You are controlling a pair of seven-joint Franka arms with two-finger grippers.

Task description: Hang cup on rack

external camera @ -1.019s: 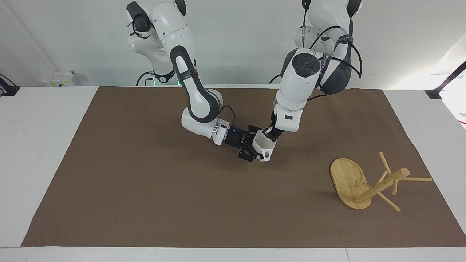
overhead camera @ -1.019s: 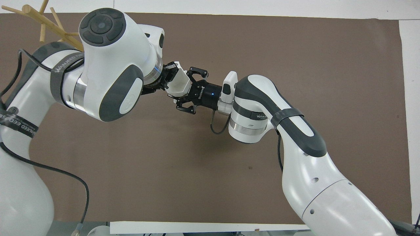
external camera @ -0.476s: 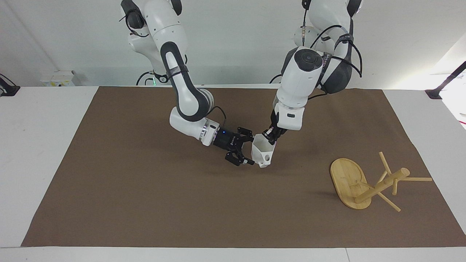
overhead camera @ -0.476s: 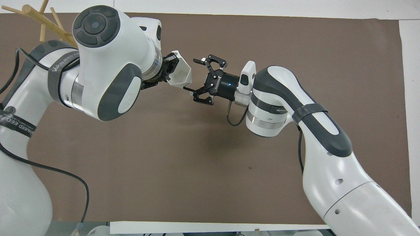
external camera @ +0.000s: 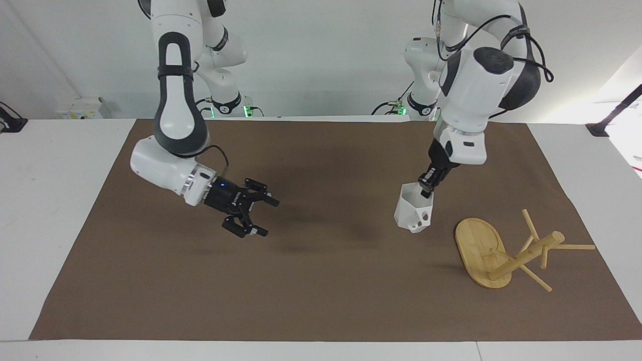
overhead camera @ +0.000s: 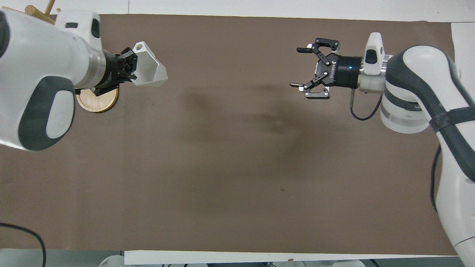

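Your left claw [external camera: 426, 189] is pinching the cup [external camera: 414, 214] above the worktop [external camera: 321, 281], beside the upright rack [external camera: 501, 250]; your right claw [external camera: 263, 215] is hovering spread.

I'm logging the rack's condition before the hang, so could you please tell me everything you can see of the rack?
The rack looks like light bamboo: an oval flat base, a round central post and several thin pegs sticking out from the post. It is upright; it stands on the brown mat at the left arm's end of the table, the base lying flat and the post standing straight up, with pegs clear of the mat. Nothing else touches it. The cup hangs in the air beside it, apart.
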